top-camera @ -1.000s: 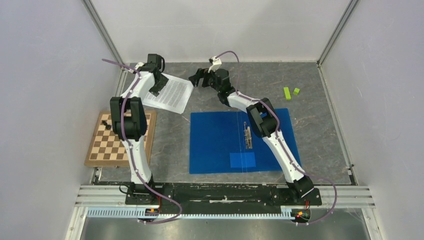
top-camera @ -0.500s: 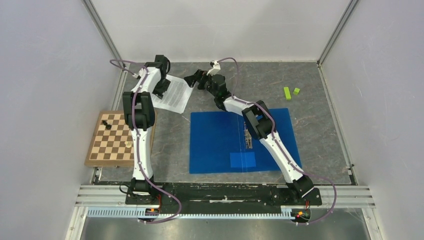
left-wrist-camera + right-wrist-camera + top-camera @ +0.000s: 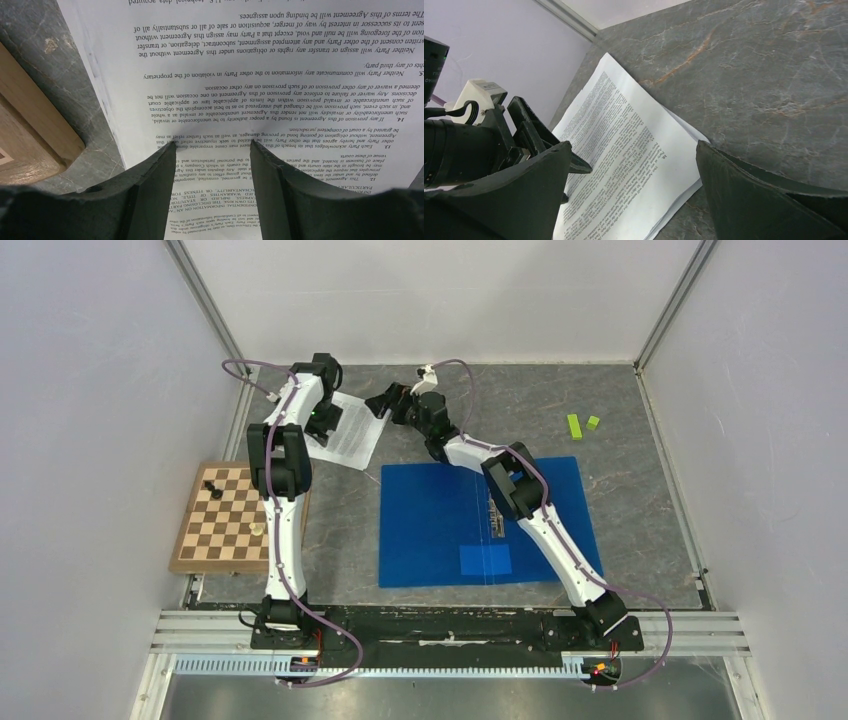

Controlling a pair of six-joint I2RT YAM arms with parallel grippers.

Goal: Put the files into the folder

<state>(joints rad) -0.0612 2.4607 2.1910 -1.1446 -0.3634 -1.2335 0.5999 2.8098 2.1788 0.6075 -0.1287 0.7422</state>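
The files (image 3: 352, 437) are white printed sheets lying flat on the grey table at the back left, left of the folder. My left gripper (image 3: 325, 420) stands over their left part. In the left wrist view the left gripper (image 3: 212, 145) is open, both fingertips (image 3: 170, 150) down on the files (image 3: 260, 75) with nothing pinched between them. My right gripper (image 3: 386, 403) hovers at the files' far right corner. The right gripper (image 3: 633, 150) is wide open above the files (image 3: 634, 125), apart from them. The blue folder (image 3: 435, 520) lies open and flat, its metal clip (image 3: 495, 512) showing.
A wooden chessboard (image 3: 235, 520) with a few pieces sits at the left edge, and its corner (image 3: 30, 135) lies close to the files. Two green blocks (image 3: 580, 424) lie at the back right. The enclosure walls stand close behind both grippers.
The left gripper has moved down onto the sheets, which lie about where they did before. The right gripper has swung left toward the sheets' far corner.
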